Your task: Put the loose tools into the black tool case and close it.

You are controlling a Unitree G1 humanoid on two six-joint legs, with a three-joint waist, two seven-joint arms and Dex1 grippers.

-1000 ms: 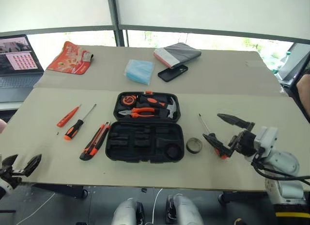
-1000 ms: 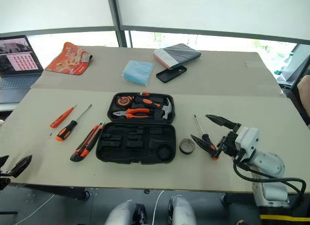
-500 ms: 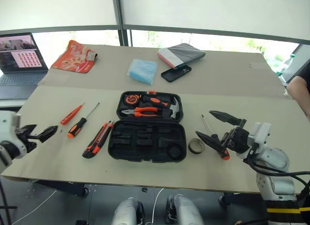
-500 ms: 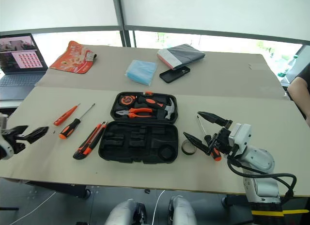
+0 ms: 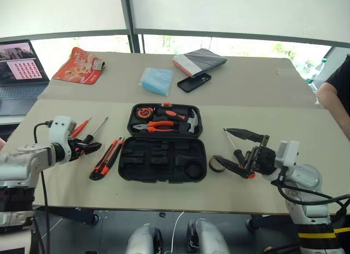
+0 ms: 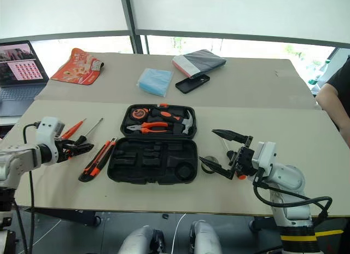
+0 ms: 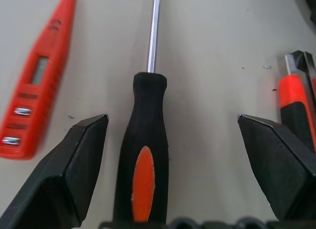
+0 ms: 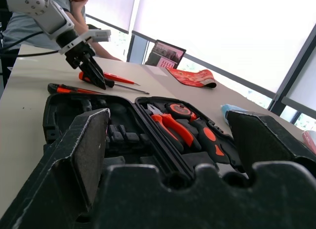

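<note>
Left gripper (image 7: 173, 135): jaws wide, straddling the black-and-orange screwdriver (image 7: 143, 170) on the table (image 5: 262, 100), not yet touching.
Right gripper (image 5: 236, 150): jaws wide, empty, beside the tape roll (image 5: 217, 163).
Tool case (image 5: 164, 158): open, central.
Handling: the screwdriver is likely light and rigid; its round handle may roll.
Grip point: mid-handle, across the rubbery section.
</note>
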